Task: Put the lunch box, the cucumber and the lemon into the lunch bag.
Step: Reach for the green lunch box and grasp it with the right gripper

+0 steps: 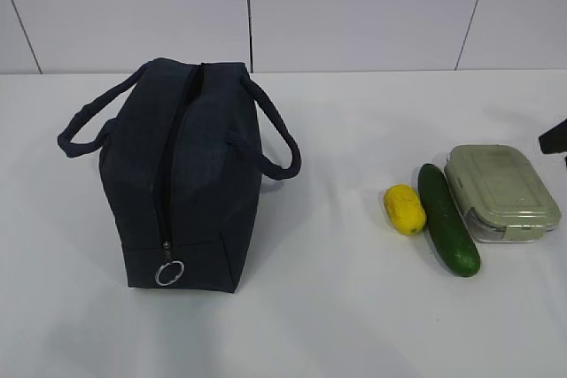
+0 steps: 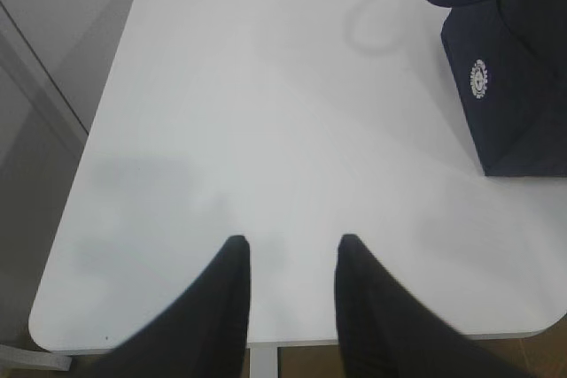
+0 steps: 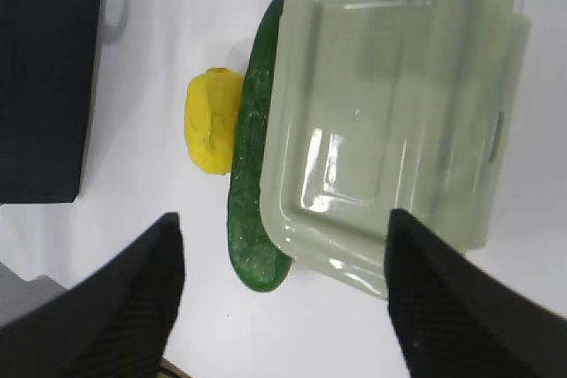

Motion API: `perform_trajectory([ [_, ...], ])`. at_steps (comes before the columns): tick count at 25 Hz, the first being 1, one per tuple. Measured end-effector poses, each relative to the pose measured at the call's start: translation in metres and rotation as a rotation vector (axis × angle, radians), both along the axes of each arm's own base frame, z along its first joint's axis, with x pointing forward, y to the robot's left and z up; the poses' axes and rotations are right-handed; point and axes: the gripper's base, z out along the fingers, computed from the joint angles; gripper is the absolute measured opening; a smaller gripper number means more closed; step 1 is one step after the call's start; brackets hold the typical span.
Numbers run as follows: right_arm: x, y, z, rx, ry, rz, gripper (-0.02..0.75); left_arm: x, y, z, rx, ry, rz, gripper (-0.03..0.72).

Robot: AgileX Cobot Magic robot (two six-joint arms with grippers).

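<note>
The navy lunch bag [image 1: 184, 174] stands left of centre, its black top zipper shut, its ring pull [image 1: 169, 273] at the near end. The lemon [image 1: 405, 209], the cucumber [image 1: 448, 219] and the sage-lidded lunch box [image 1: 501, 192] lie side by side at the right. My right gripper [image 3: 282, 223] is open and empty above the lunch box [image 3: 394, 112], with the cucumber [image 3: 252, 157] and lemon [image 3: 213, 119] beside it. Only a dark tip of that arm [image 1: 555, 136] shows in the exterior view. My left gripper [image 2: 291, 243] is open and empty over bare table, left of the bag [image 2: 514, 68].
The white table [image 1: 337, 325] carries everything. Its near-left corner and edge [image 2: 53, 325] show in the left wrist view, with floor beyond. A white panelled wall stands behind the table.
</note>
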Motion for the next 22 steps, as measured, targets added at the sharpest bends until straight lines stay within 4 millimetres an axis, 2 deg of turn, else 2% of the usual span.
perform_trajectory([
  [3, 0.007, -0.005, 0.011, -0.047, -0.036, 0.011, 0.619, 0.0, 0.0, 0.0, 0.0, 0.0, 0.0, 0.237],
  [8, 0.01, -0.009, 0.013, -0.081, -0.034, 0.023, 0.638, 0.0, 0.0, 0.0, 0.0, 0.0, 0.0, 0.237],
  [14, 0.023, -0.017, -0.018, -0.054, 0.033, 0.025, 0.639, 0.0, 0.0, 0.0, 0.0, 0.0, 0.0, 0.237],
  [22, 0.042, -0.029, -0.043, -0.002, 0.058, -0.015, 0.639, 0.0, 0.0, 0.0, 0.0, 0.0, 0.0, 0.237],
])
